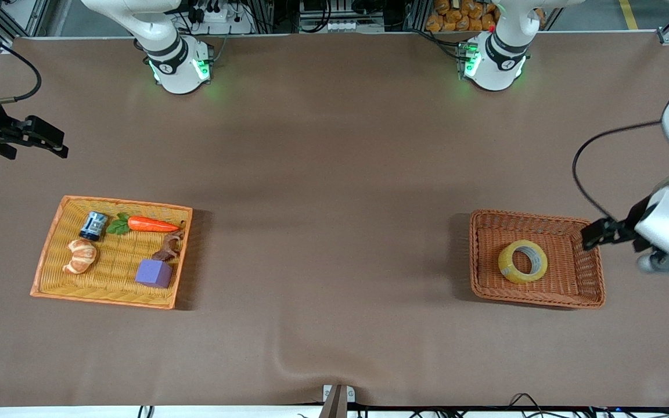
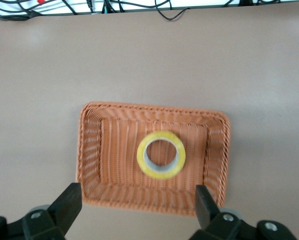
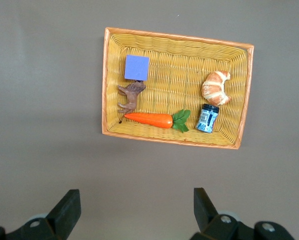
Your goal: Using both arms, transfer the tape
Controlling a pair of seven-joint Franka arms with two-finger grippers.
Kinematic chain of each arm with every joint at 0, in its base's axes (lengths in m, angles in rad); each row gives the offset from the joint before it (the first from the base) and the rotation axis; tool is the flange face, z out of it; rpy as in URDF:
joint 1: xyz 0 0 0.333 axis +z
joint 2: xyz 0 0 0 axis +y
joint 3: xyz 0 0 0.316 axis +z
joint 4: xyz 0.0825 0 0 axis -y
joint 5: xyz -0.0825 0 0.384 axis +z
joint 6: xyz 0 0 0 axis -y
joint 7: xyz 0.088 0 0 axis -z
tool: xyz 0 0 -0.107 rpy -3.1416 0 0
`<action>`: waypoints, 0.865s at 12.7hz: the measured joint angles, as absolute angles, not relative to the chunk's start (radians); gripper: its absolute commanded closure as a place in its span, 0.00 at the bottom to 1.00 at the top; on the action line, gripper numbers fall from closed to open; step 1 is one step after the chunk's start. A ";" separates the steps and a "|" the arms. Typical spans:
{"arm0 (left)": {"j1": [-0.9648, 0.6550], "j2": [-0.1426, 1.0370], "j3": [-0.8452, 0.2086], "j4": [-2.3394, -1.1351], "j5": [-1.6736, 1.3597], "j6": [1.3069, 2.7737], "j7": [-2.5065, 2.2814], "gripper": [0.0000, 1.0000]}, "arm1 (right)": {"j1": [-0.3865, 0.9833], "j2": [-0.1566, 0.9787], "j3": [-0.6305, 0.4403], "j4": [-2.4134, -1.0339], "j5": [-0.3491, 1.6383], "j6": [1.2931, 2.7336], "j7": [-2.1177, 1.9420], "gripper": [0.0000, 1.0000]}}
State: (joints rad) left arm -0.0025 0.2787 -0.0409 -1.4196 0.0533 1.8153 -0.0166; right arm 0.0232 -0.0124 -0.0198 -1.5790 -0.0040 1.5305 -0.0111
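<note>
Overhead, two white arms rise from green-lit bases along the top of the front view. The left arm bends down at its own end of the tabletop [image 1: 334,145], its left gripper [image 1: 593,233] hanging over the rim of the brown basket [image 1: 479,255] with the jaws spread and nothing between them. The right arm hangs at the other end of the tabletop, its right gripper [image 1: 50,142] up in the air over bare brown surface, farther from the front camera than the yellow basket [image 1: 50,273]; how its jaws stand cannot be told from this view. One tape [image 1: 522,261] lies flat in the brown basket, about in its middle, hole upward. The yellow basket holds five things, one of each: a carrot [image 1: 151,223], a purple cube [image 1: 154,273], a croissant [image 1: 81,256], a small dark can [image 1: 93,226] and a brown animal figure [image 1: 169,245]. The can's label is too small to read.

From the left wrist view, the left gripper [image 2: 137,206] shows two black fingers [image 2: 67,204] set wide apart and empty, with the brown basket [image 2: 89,155] and the single tape [image 2: 161,155] below.

From the right wrist view, the right gripper [image 3: 136,207] has its jaws spread wide, holding nothing, above bare tabletop [image 3: 39,100] beside the yellow basket [image 3: 179,37]. The same five things lie inside: cube [image 3: 137,67], figure [image 3: 130,96], carrot [image 3: 149,119], croissant [image 3: 216,87], can [image 3: 208,118], whose writing stays unreadable.
</note>
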 measured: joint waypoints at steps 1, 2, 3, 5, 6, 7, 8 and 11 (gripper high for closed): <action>-0.003 0.244 -0.042 -1.420 0.053 1.775 -0.017 0.00 | 0.022 -0.012 -0.022 -1.579 -0.004 1.531 -0.011 0.00; -0.002 0.215 -0.043 -1.420 0.053 1.740 -0.017 0.00 | 0.020 -0.011 -0.024 -1.579 -0.002 1.531 -0.011 0.00; -0.001 0.193 -0.043 -1.420 0.053 1.715 -0.017 0.00 | 0.019 -0.011 -0.026 -1.579 -0.001 1.531 -0.010 0.00; 0.000 0.160 -0.042 -1.421 0.053 1.674 -0.017 0.00 | 0.019 -0.011 -0.026 -1.579 0.000 1.532 -0.010 0.00; -0.001 0.143 -0.042 -1.421 0.053 1.648 -0.017 0.00 | 0.019 -0.011 -0.026 -1.579 0.000 1.533 -0.010 0.00; -0.007 0.125 -0.041 -1.421 0.052 1.626 -0.017 0.00 | 0.019 -0.011 -0.026 -1.579 0.000 1.533 -0.010 0.00; -0.027 0.109 -0.031 -1.421 0.052 1.610 -0.017 0.00 | 0.019 -0.011 -0.026 -1.579 0.000 1.533 -0.010 0.00; -0.087 0.088 0.015 -1.426 0.052 1.595 -0.017 0.00 | 0.019 -0.011 -0.025 -1.579 0.001 1.533 -0.010 0.00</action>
State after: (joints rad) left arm -0.0872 0.0881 0.0154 -1.4262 0.0524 1.5954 -0.0167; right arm 0.0190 -0.0109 -0.0254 -1.5790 0.0007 1.5328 -0.0101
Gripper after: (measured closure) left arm 0.000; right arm 0.000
